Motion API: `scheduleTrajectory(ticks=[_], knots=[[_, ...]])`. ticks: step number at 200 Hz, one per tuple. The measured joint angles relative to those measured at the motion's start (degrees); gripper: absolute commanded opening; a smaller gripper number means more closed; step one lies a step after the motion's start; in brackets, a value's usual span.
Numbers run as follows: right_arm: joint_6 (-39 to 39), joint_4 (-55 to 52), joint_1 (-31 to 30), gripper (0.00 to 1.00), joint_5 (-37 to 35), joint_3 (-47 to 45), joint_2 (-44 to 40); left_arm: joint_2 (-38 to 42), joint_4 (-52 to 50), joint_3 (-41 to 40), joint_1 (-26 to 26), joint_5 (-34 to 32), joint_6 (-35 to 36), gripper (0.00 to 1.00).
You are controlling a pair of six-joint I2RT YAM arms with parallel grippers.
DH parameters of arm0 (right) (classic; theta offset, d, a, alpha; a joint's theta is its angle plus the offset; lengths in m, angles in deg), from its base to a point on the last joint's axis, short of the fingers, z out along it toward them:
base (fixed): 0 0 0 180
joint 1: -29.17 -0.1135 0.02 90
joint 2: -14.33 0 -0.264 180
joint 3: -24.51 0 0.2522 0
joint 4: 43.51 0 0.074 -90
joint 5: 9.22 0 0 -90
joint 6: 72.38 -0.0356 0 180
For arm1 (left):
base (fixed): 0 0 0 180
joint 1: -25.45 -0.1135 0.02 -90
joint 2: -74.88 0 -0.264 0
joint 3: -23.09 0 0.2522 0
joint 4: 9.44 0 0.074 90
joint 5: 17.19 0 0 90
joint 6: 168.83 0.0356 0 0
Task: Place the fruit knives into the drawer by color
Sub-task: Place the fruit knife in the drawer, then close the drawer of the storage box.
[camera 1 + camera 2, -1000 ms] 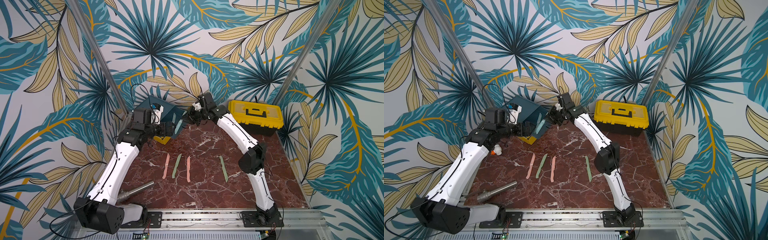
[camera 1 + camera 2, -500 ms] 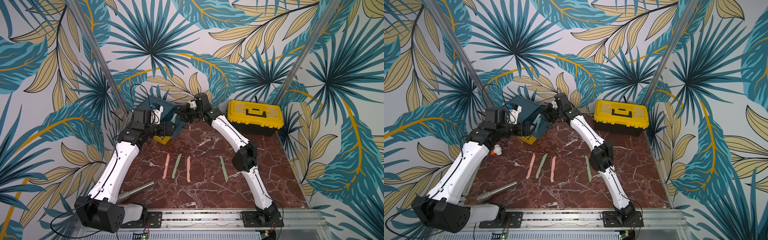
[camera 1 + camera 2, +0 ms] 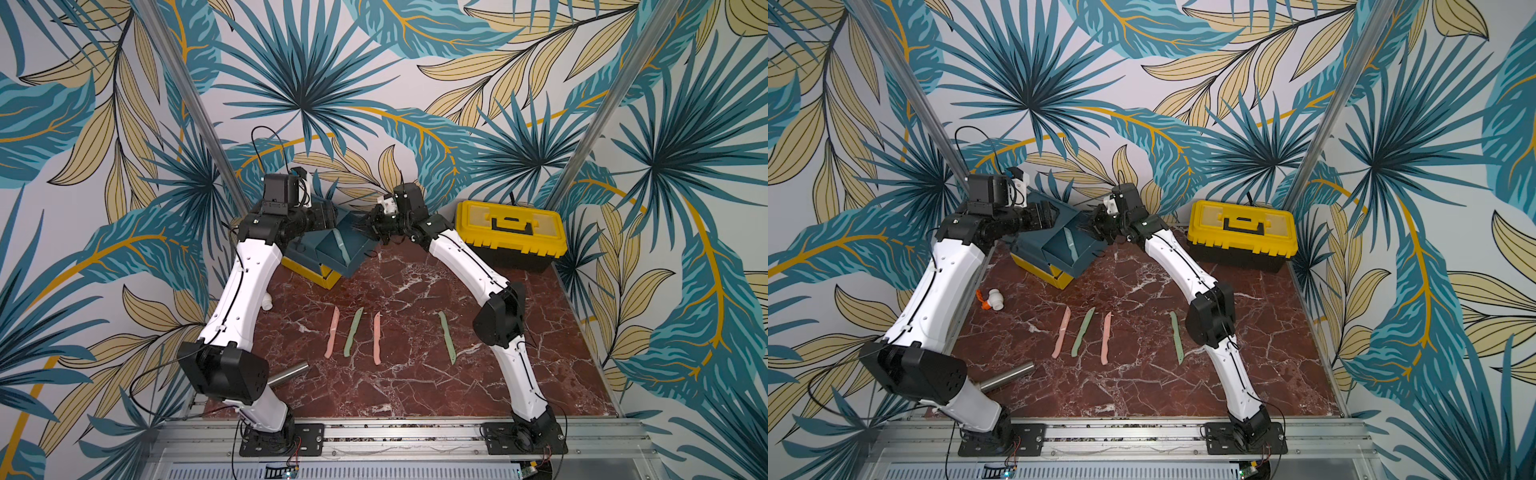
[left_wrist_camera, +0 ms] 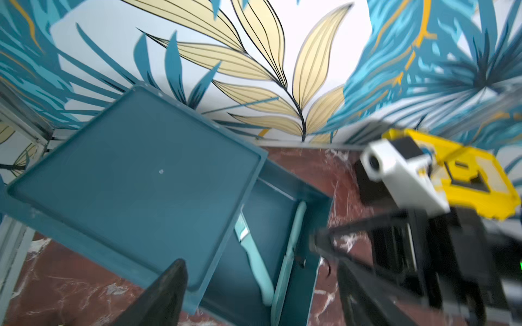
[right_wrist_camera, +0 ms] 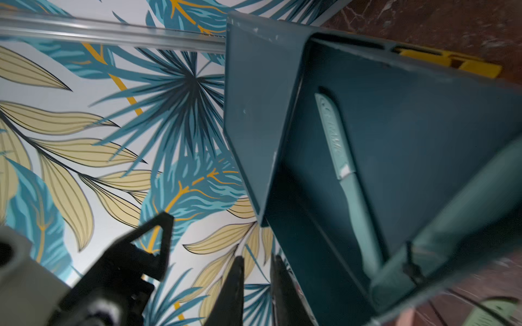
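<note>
Right gripper shut, empty, just beside open drawer with teal knives inside. Left gripper: wide open. Pink knives, green knives on tabletop, well apart from both grippers, long axes base-to-wall. Lone green knife nearer right arm.

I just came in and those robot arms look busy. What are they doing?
Two robot arms are sorting plastic knives into a small chest by color. Its teal drawer is pulled out, with two teal knives lying inside. The right gripper is shut and empty, close to the open drawer. The left gripper is by the chest's top. Two pink knives and two green knives lie on the table, not yet put away.
</note>
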Motion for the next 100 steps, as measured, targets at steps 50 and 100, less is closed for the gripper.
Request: scheduleTrajectory(ticks=[50,100], knots=[[2.73,4.20,1.44,0.00,-1.64,-15.85,-9.94,-13.57,-6.08,15.61,-2.47,-2.56,-1.01,0.00],[3.63,3.91,1.95,0.00,-4.13,-19.34,-9.46,-20.24,-7.06,17.59,-6.91,-1.25,-2.64,0.00]])
